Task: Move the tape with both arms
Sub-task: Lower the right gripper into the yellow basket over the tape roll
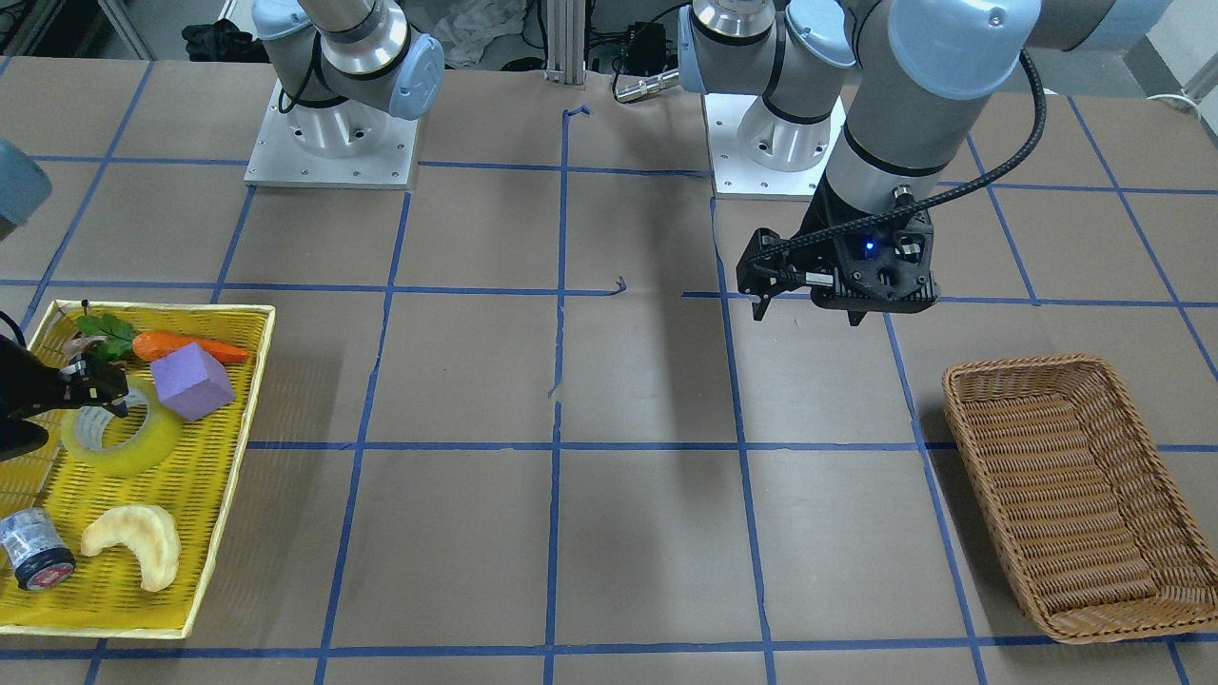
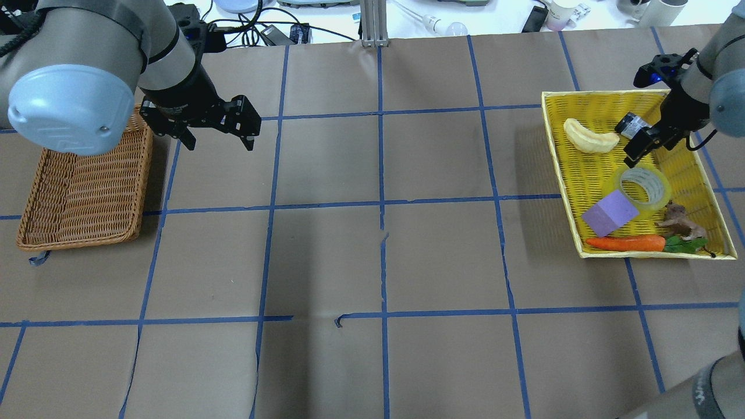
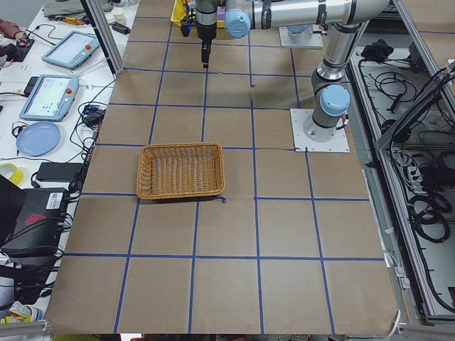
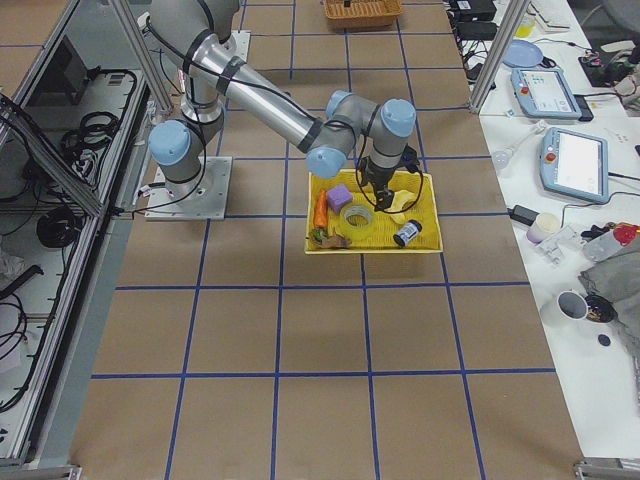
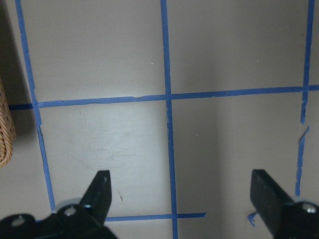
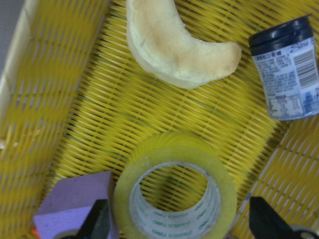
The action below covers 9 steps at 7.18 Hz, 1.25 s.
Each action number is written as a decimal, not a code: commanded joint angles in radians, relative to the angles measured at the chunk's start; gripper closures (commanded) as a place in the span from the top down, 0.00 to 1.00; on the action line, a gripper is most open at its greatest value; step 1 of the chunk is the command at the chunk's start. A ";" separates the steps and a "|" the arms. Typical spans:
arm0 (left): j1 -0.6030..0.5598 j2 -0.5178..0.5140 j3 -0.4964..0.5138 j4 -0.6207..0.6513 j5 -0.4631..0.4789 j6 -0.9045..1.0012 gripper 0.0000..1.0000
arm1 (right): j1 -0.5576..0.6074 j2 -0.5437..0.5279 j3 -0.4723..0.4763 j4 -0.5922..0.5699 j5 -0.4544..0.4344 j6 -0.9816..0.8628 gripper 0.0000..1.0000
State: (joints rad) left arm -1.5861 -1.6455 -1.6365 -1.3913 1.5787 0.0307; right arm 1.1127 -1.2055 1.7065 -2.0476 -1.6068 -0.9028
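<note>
Brown paper ruled with blue tape lines covers the desk, which carries one yellow tray and one wicker basket. Two arms reach over it, each with one claw.

The right claw hangs over the tray with its fingers spread wide and nothing between them. One roll of tape lies flat on the tray floor directly under it, within the span of the fingers. The hole faces up, so the ring's axis stands upright. The fingertips do not touch the roll.

One purple block lies against the tape, just under one finger. One curved bread and one dark jar lie beyond the fingertips, apart from the roll. One carrot lies past the block, at the tray's edge. A small brown thing near it is too small to make out.

The left claw hangs over bare desk, wide open and empty, with the basket just beside it.

The right wrist view cuts off the jar, the block and the near edge of the tape. The front view cuts off most of the right arm.
</note>
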 commanded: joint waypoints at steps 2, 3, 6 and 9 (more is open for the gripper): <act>0.000 0.000 -0.003 0.000 -0.005 -0.001 1.00 | -0.057 0.050 0.068 -0.146 0.001 -0.232 0.94; 0.000 0.000 -0.006 0.000 -0.006 -0.002 1.00 | -0.057 0.052 0.111 -0.175 -0.011 -0.252 0.89; -0.002 -0.004 -0.006 0.000 -0.009 -0.002 1.00 | -0.057 0.049 0.130 -0.213 -0.024 -0.271 0.00; -0.002 -0.005 0.000 0.000 -0.009 -0.002 1.00 | -0.057 0.035 0.075 -0.198 -0.010 -0.262 0.00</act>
State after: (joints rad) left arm -1.5872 -1.6499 -1.6390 -1.3913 1.5694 0.0292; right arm 1.0553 -1.1611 1.8152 -2.2559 -1.6244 -1.1746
